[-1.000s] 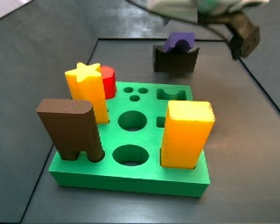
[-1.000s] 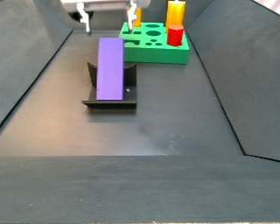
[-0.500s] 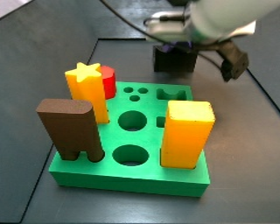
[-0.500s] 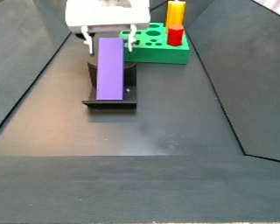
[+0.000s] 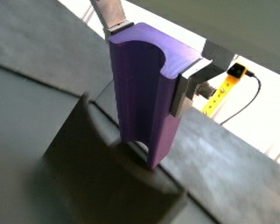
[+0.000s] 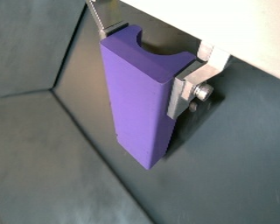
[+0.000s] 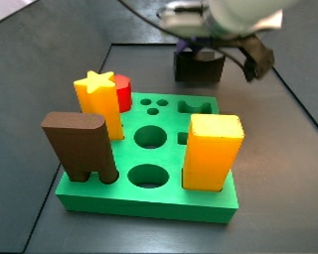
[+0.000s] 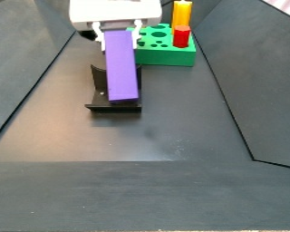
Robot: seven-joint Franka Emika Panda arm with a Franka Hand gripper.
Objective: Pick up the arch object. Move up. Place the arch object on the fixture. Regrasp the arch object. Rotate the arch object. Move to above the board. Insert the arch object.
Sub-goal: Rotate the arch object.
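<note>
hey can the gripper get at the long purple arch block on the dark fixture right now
Probably yes. The gripper sits at the far end of the long purple arch block lying on the dark scooped fixture, a silver finger on each side, nothing between.

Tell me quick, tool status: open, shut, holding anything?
Tool: shut on the arch object, silver fingers flat against its sides, over the fixture.

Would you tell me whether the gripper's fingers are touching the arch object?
Touching. In both wrist views the gripper has a silver finger pressed flat against the arch object with no gap, the block's far end on the fixture.
</note>
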